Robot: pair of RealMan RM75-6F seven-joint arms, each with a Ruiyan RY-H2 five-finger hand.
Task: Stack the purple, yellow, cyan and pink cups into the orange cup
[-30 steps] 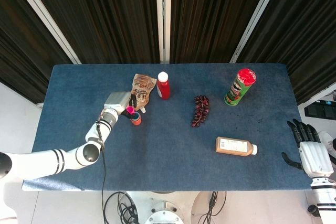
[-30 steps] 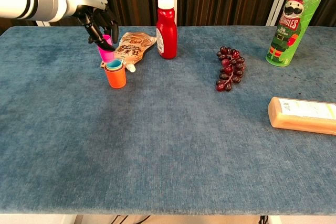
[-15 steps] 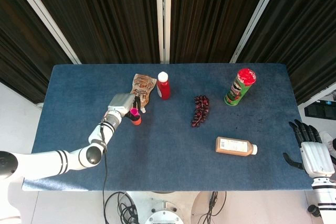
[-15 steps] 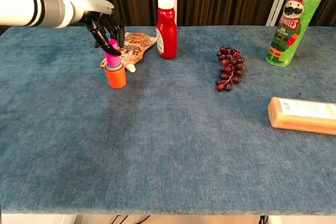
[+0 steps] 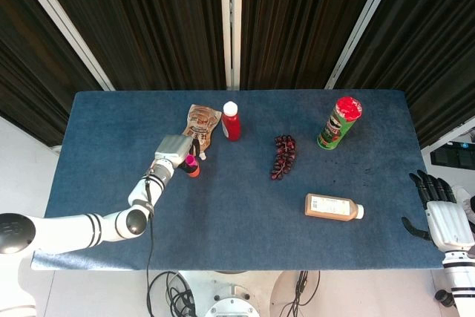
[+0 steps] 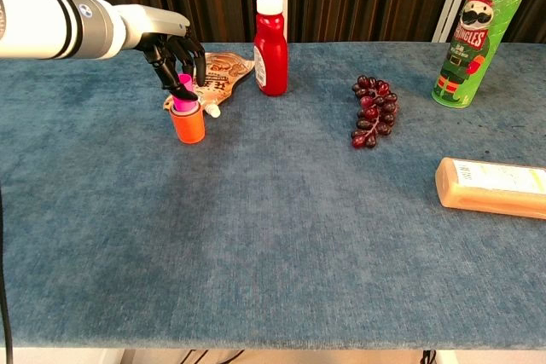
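I hold the pink cup with the fingers of my left hand, pinched from above, because this grip keeps its mouth up and lets it go straight down. It is seated partly into the orange cup, which stands toward the far left part of the table, just in front of the snack pouch. I judge that the other cups are already nested inside, but I cannot see them clearly. My right hand waits beyond the right edge, fingers apart, holding nothing.
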